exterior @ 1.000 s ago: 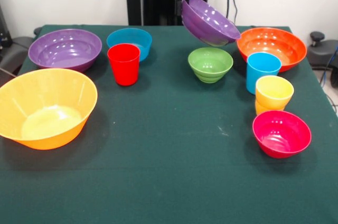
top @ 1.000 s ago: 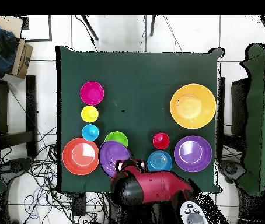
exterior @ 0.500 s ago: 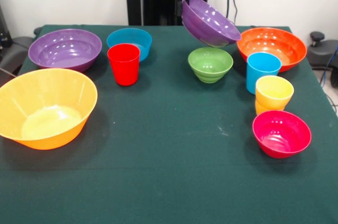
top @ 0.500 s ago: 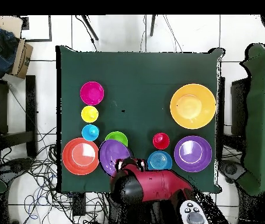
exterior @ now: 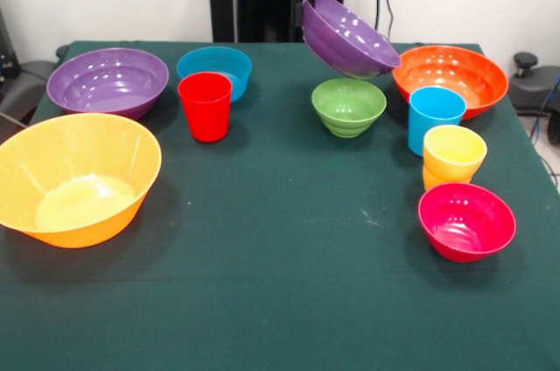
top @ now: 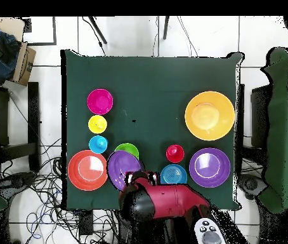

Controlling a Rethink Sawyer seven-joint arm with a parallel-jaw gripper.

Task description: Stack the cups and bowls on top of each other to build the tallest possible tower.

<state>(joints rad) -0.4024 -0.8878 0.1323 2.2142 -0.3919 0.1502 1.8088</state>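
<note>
Nearest the front edge of the surface [exterior: 280,301], the yellow-orange bowl [exterior: 77,178] and the magenta bowl [exterior: 466,220] sit at opposite sides. Behind them stand the yellow cup [exterior: 453,156], the light blue cup [exterior: 435,117] and the red cup [exterior: 206,105]. At the far edge, the end effector [exterior: 306,5] pinches the rim of a purple bowl [exterior: 347,36], hanging tilted above the green bowl [exterior: 348,106]. It looks light, stiff and slippery, so a rim pinch suits it.
</note>
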